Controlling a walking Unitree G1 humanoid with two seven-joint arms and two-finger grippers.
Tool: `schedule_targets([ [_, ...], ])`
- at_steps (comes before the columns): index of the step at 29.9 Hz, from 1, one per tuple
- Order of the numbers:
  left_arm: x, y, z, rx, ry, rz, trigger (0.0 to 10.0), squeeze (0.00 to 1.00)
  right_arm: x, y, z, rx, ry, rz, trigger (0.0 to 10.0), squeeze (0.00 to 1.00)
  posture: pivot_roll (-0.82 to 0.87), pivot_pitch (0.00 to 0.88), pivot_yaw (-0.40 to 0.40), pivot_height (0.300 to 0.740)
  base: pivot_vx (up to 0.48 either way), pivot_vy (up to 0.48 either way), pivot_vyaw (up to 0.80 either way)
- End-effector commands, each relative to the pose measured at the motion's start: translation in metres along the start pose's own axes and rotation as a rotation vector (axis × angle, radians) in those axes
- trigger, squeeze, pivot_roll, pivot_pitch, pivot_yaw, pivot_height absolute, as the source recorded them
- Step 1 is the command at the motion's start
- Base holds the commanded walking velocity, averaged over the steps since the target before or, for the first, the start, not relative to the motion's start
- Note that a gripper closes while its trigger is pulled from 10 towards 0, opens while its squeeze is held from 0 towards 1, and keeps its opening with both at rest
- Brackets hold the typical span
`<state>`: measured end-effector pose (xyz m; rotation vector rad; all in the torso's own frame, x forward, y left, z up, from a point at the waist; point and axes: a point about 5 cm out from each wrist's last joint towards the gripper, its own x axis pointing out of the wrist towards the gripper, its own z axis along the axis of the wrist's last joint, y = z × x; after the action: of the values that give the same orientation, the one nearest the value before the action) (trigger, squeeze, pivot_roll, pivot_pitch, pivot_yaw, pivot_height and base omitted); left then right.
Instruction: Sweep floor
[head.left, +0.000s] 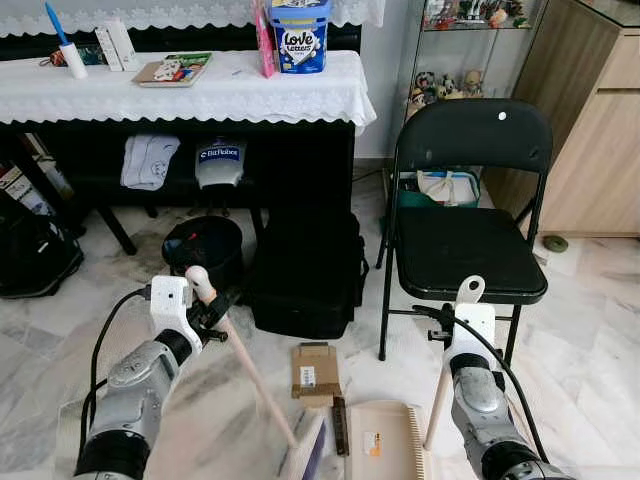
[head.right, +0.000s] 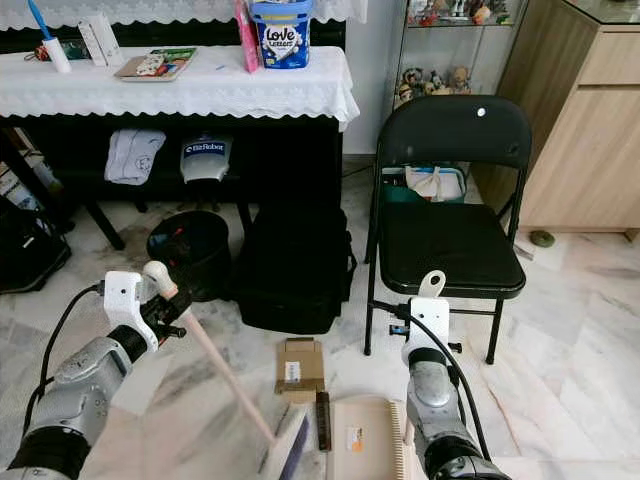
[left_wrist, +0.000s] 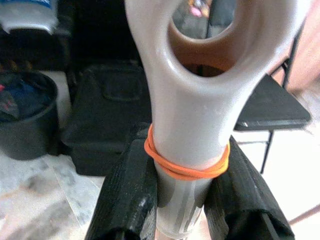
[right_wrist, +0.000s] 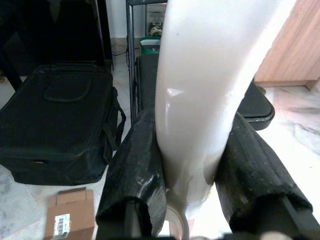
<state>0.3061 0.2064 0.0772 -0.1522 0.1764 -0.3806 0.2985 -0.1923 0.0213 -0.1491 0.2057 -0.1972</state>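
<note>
My left gripper (head.left: 213, 312) is shut on a pale pink broom handle (head.left: 250, 372), just below its rounded top. The handle slants down to the right, to the broom head (head.left: 308, 455) on the marble floor. The left wrist view shows black fingers (left_wrist: 127, 200) clamping the handle (left_wrist: 187, 125), which carries an orange rubber band. My right gripper (head.left: 455, 328) is shut on the upright cream dustpan handle (head.left: 437, 400). Its beige dustpan (head.left: 385, 442) rests on the floor beside the broom head. A flattened cardboard piece (head.left: 315, 370) lies just beyond the dustpan.
A black folding chair (head.left: 465, 250) stands ahead on the right, close to the dustpan handle. A black bag (head.left: 305, 270) and a black bucket (head.left: 205, 250) sit ahead under a white-clothed table (head.left: 200, 92). A wooden cabinet (head.left: 595, 150) is at the far right.
</note>
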Motion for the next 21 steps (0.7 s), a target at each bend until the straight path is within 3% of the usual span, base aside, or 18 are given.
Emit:
schedule_targets([
  [1, 0.001, -0.004, 0.007, 0.016, -0.01, -0.047, 10.0, 0.0, 0.002, 0.002, 0.003, 0.003, -0.002, 0.003, 10.0, 0.0, 0.09, 0.0, 0.05, 0.74, 0.0, 0.0, 0.0],
  [5, 0.0, -0.007, 0.014, 0.035, -0.042, -0.029, 10.0, 0.0, 0.001, 0.002, 0.002, 0.001, 0.001, 0.002, 10.0, 0.0, 0.09, 0.0, 0.047, 0.74, 0.0, 0.0, 0.0],
  [7, 0.002, -0.003, 0.021, 0.053, -0.094, 0.046, 10.0, 0.0, 0.001, 0.002, 0.002, 0.0, 0.002, 0.004, 10.0, 0.0, 0.09, 0.0, 0.045, 0.74, 0.0, 0.0, 0.0],
  [13, 0.002, 0.0, 0.02, 0.113, -0.073, 0.094, 10.0, 0.0, 0.002, 0.002, 0.004, 0.001, -0.018, -0.003, 10.0, 0.0, 0.09, 0.0, 0.046, 0.74, 0.0, 0.0, 0.0],
  [21, 0.001, -0.001, 0.009, 0.107, -0.051, 0.13, 10.0, 0.0, 0.001, -0.002, 0.01, -0.016, -0.077, -0.035, 10.0, 0.0, 0.09, 0.0, 0.049, 0.74, 0.0, 0.0, 0.0],
])
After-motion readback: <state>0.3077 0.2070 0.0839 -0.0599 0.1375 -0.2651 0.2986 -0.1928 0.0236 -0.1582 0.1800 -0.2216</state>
